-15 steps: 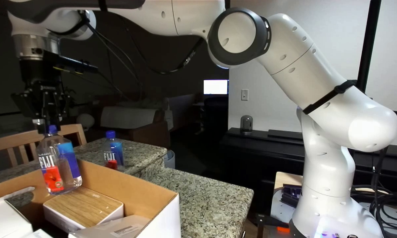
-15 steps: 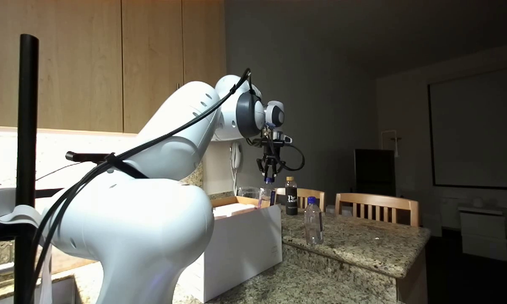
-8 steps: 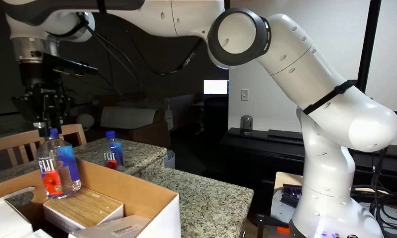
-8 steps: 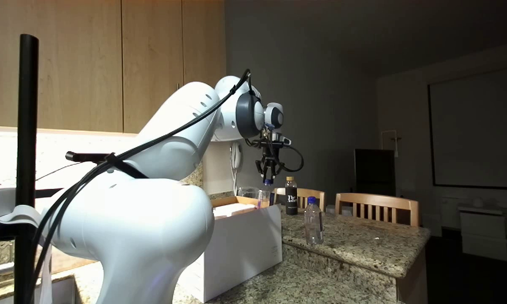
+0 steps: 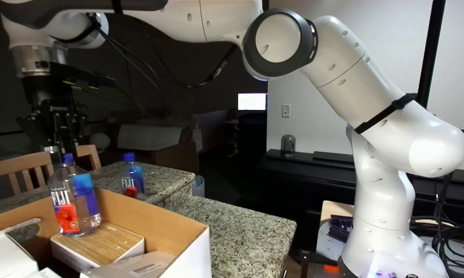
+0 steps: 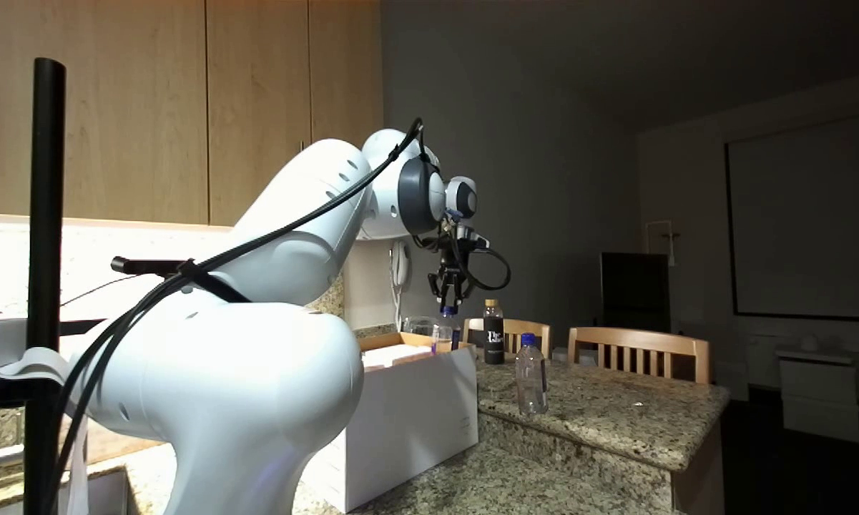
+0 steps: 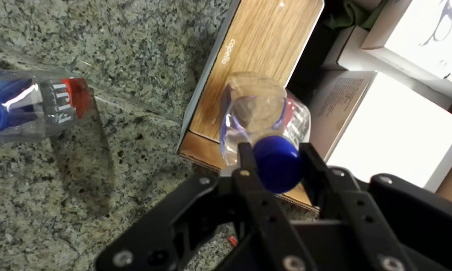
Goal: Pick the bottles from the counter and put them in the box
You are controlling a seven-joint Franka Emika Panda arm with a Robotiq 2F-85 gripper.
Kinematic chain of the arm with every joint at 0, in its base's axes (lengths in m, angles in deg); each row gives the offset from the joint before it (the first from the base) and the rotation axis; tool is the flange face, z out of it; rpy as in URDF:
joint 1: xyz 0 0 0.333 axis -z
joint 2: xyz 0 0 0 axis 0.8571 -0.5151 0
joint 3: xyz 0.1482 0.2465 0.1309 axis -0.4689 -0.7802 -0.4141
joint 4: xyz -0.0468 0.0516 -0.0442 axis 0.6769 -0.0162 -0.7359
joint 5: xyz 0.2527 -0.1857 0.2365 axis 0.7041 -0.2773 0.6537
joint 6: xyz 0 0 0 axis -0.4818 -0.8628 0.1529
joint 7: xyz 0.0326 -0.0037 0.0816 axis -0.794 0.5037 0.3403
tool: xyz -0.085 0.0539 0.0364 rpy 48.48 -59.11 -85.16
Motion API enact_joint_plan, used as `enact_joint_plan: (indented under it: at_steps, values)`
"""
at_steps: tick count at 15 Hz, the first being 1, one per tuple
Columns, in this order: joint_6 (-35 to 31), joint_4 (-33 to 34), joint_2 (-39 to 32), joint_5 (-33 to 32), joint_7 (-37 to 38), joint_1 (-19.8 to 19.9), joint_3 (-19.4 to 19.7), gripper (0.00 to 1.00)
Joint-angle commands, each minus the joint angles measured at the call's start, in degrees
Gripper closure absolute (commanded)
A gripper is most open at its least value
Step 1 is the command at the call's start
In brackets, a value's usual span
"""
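Observation:
My gripper [image 5: 63,153] is shut on the blue cap of a clear bottle [image 5: 85,210], seen in both exterior views and the wrist view [image 7: 276,154]. The bottle hangs nearly upright inside the box [image 5: 154,212], over a wood-topped item [image 5: 114,241]. Whether its base touches that item I cannot tell. In an exterior view the box's white wall [image 6: 415,429] hides the bottle's lower part [image 6: 443,336]. A second bottle [image 5: 133,179] stands on the counter [image 5: 239,239] beside the box; it also shows in the wrist view [image 7: 34,103].
In the wrist view, white cartons [image 7: 395,131] fill the box's other side. A dark bottle with a tan cap [image 6: 493,336] stands on the raised counter [image 6: 636,408]. Wooden chairs [image 6: 640,343] stand behind it. A flat package [image 5: 139,266] lies in the box.
The gripper and held bottle have moved down a little, deeper into the box, and shifted slightly to the right in an exterior view. The standing bottle and the box have not moved.

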Motion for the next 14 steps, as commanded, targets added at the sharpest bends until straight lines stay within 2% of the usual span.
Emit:
enact_joint_plan:
  at_steps: [1, 3, 8, 10, 14]
  values:
    - [1.7, -1.3, 1.6, -0.4, 1.4, -0.6, 0.3, 0.42]
    - [1.9, -1.5, 1.8, -0.4, 1.3, -0.7, 0.4, 0.36]
    - [1.1, -1.0, 2.7, -0.4, 2.8, -0.5, 1.1, 0.04]
    - [-0.3, -0.3, 3.1, 0.1, 4.2, 0.7, 2.2, 0.0]
    - [-8.0, -1.5, 4.8, 1.3, 5.6, 4.0, 4.9, 0.0]
